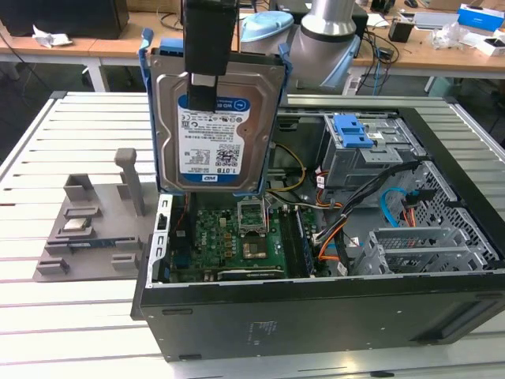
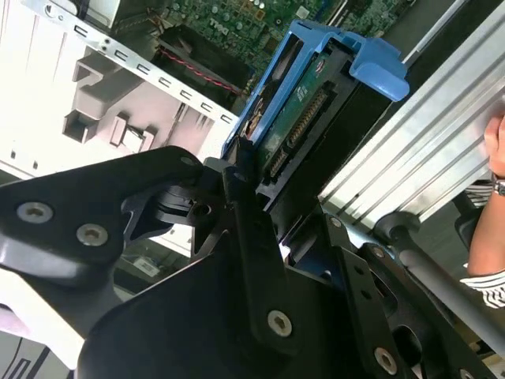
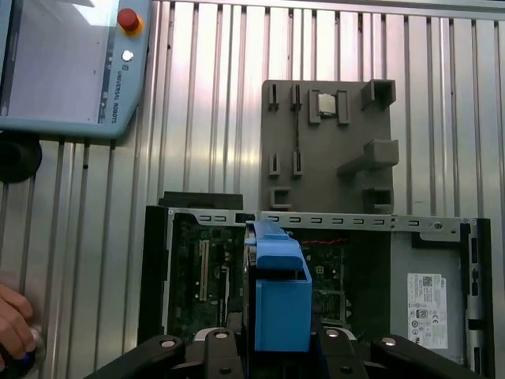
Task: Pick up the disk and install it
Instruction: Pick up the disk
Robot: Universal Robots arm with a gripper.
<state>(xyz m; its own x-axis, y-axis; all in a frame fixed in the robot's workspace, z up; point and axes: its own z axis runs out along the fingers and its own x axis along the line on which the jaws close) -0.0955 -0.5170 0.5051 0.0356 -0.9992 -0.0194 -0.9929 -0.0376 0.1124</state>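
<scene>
The disk (image 1: 215, 130), a silver hard drive with a blue-and-white label in a bright blue bracket, hangs upright above the open computer case (image 1: 316, 308), over its motherboard (image 1: 237, 237). My gripper (image 1: 201, 96) comes down from above and is shut on the disk, one black finger lying across the label. In the second wrist view the disk (image 2: 312, 110) shows edge-on, connector side visible, with my gripper (image 2: 246, 185) clamped on its near end. In the first wrist view the blue bracket (image 3: 278, 296) stands between the gripper's arms (image 3: 276, 351), above the case.
A grey metal drive cage with a blue latch (image 1: 361, 142) sits in the case toward the exterior view's right, among cables. A grey fixture (image 1: 87, 229) with small parts lies beside the case. A teach pendant (image 3: 71, 63) and a person's hand (image 3: 12, 324) are on the slatted table.
</scene>
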